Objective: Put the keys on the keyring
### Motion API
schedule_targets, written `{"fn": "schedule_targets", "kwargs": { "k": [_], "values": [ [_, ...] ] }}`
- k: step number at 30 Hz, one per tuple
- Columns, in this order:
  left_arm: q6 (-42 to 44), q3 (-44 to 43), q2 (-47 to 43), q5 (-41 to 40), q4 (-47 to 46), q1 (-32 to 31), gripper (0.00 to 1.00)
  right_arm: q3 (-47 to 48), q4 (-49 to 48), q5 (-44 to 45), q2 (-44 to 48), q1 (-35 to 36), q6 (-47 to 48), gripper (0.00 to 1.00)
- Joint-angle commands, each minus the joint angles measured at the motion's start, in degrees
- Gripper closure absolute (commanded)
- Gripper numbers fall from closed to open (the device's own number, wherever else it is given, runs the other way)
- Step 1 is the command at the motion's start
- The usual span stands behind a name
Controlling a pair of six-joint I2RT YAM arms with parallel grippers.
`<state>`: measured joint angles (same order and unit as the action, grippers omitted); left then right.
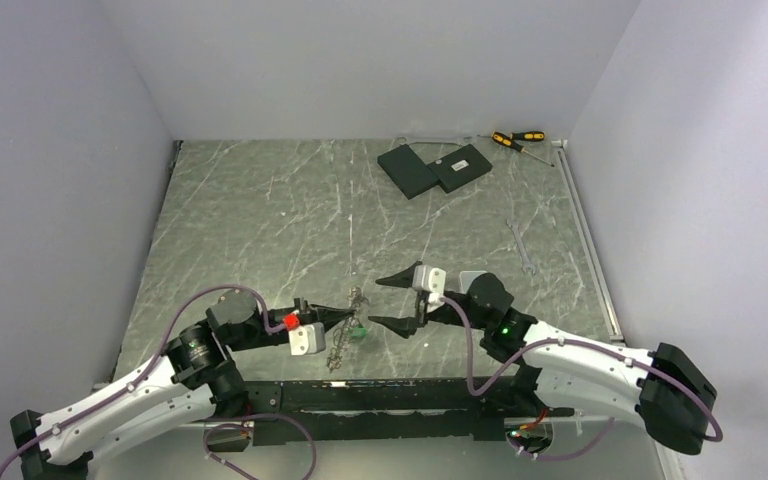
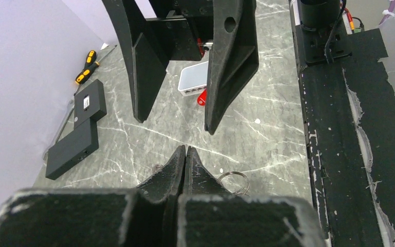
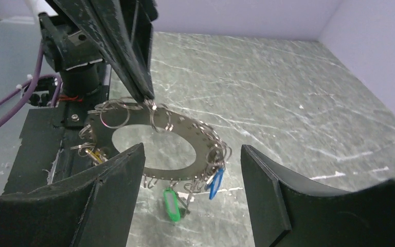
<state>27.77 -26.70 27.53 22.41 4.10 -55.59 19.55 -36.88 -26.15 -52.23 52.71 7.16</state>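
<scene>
The keyring [image 3: 198,136], a flat grey metal ring with many small wire loops on its rim, hangs tilted well above the table. My left gripper [image 3: 149,100] is shut on its upper rim. Keys dangle from it: a green one [image 3: 171,205], a blue one [image 3: 215,182] and a yellow one [image 3: 95,154]. From above, the keyring [image 1: 344,340] hangs under my left gripper [image 1: 345,318]. The left wrist view shows that gripper [image 2: 185,150] with its jaws pressed together and only wire loops [image 2: 234,180] beside them. My right gripper [image 3: 191,149] is open, facing the keyring [image 1: 390,300].
Two flat black slabs [image 1: 432,168] lie at the back, with screwdrivers [image 1: 518,140] behind them. A small wrench [image 1: 521,245] rests at the right. A black taped rail [image 1: 390,395] runs along the near edge. Walls close off three sides.
</scene>
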Motion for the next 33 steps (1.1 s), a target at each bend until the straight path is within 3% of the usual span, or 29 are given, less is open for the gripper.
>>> {"fn": "schedule_targets", "kwargs": {
  "k": [1,16,24,33],
  "values": [
    [-1.46,-0.43,0.06,0.76,-6.79,-0.22,1.00,4.88,-1.99,-1.47,-2.94,3.15,6.60,0.29],
    [-2.87,0.25,0.46,-0.18,-8.58,-0.22,1.00,7.61,-0.98,2.89,-6.02,7.30,9.82,0.51],
    [-3.41,0.39,0.51,-0.33,-9.05,-0.22,1.00,8.70,-0.54,3.47,-7.99,7.41,10.15,0.58],
    [-3.77,0.42,0.55,-0.35,-9.42,-0.22,1.00,9.84,1.56,3.09,-7.70,7.51,10.95,0.82]
  ]
}}
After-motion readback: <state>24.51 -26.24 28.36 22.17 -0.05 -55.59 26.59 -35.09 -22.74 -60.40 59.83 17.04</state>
